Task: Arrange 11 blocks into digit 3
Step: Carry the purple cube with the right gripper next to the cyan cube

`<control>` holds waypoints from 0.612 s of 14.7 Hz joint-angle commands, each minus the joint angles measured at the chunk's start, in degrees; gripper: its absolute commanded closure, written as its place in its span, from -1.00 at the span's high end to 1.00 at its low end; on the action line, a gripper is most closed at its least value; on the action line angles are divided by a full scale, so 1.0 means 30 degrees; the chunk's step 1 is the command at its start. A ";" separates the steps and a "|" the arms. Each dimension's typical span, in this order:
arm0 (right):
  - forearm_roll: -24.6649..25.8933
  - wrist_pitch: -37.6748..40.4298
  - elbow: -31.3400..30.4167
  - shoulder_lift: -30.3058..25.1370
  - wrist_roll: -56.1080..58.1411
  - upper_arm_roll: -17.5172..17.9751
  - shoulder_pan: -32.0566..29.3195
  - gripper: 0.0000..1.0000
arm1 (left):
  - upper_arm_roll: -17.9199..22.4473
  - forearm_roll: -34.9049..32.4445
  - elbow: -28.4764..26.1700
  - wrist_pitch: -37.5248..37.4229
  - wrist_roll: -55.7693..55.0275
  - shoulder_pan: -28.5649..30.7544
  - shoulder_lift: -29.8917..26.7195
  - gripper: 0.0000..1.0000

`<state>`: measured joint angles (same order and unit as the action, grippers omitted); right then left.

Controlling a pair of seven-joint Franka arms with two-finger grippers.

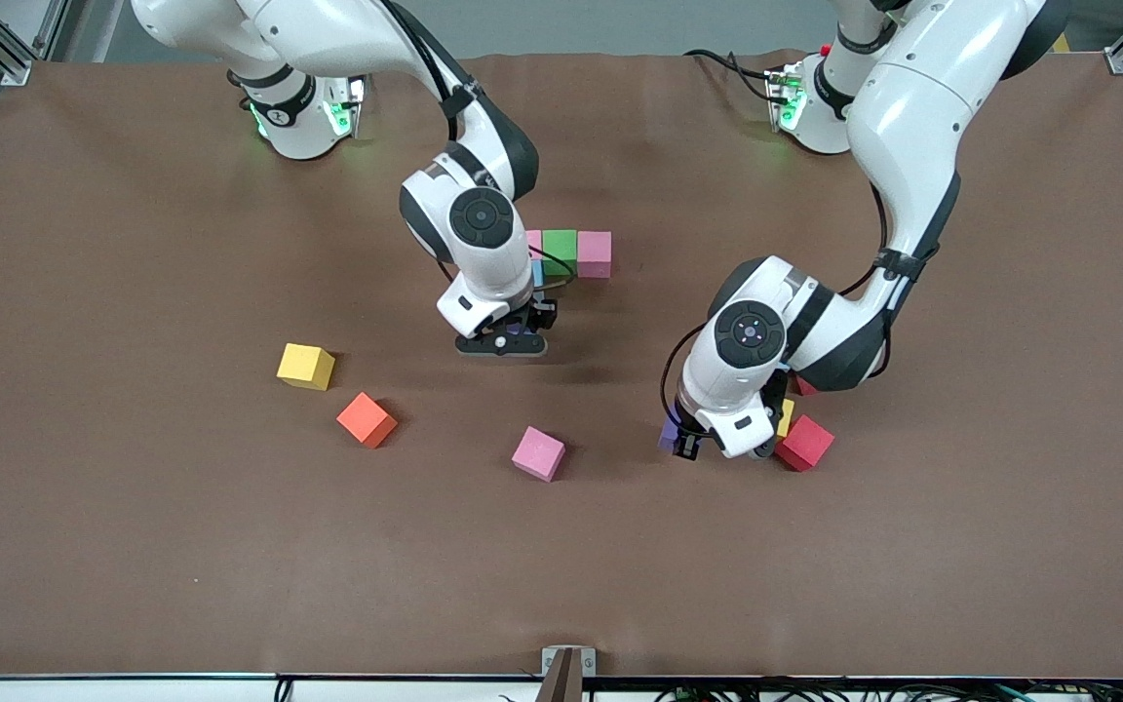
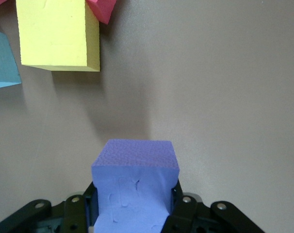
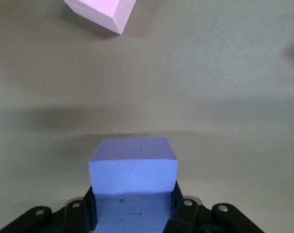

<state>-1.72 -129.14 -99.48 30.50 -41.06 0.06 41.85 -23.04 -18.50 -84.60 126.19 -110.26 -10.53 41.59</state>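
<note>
Pink block (image 1: 537, 453) loose on brown counter (image 1: 133, 546); left gripper (image 2: 132, 213) and right gripper (image 3: 133, 213) each clamp purple block (image 2: 135, 187) (image 3: 133, 174).

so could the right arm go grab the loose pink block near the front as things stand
Probably not yet. The table between the right gripper and the loose pink block looks bare, so the path seems free, but its fingers are already shut on a purple block; it would need to set that down first.
</note>
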 commanded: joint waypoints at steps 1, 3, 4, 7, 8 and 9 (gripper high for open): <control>0.0279 0.0069 0.0261 0.0438 0.0503 -0.0107 0.0083 -0.99 | -0.0026 0.0220 0.0046 -0.0374 0.0015 -0.0004 -0.0239 -0.37; 0.0279 0.0069 0.0144 0.0525 0.0795 -0.0078 0.0083 -0.99 | -0.0026 0.0220 0.0017 -0.0374 0.0015 -0.0004 -0.0239 -0.37; 0.0279 0.0069 0.0114 0.0555 0.0884 -0.0078 0.0083 -0.99 | -0.0026 0.0220 0.0017 -0.0374 0.0015 -0.0004 -0.0239 -0.37; 0.0250 -0.0048 -0.0148 0.0702 0.0885 -0.0078 0.0229 -0.99 | -0.0026 0.0220 0.0017 -0.0374 0.0015 -0.0004 -0.0210 -0.37; 0.0220 -0.0339 -0.0382 0.0702 0.0797 -0.0078 0.0316 -0.99 | -0.0026 0.0220 0.0046 -0.0374 0.0015 -0.0004 -0.0239 -0.37; 0.0220 -0.0951 -0.0761 0.0702 0.0681 -0.0078 0.0433 -0.99 | -0.0026 0.0220 0.0017 -0.0374 0.0015 -0.0004 -0.0210 -0.37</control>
<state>-1.46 -129.50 -99.91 32.62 -38.85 0.06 42.21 -23.04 -18.50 -84.60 126.19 -110.26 -10.53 41.59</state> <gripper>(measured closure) 0.432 0.441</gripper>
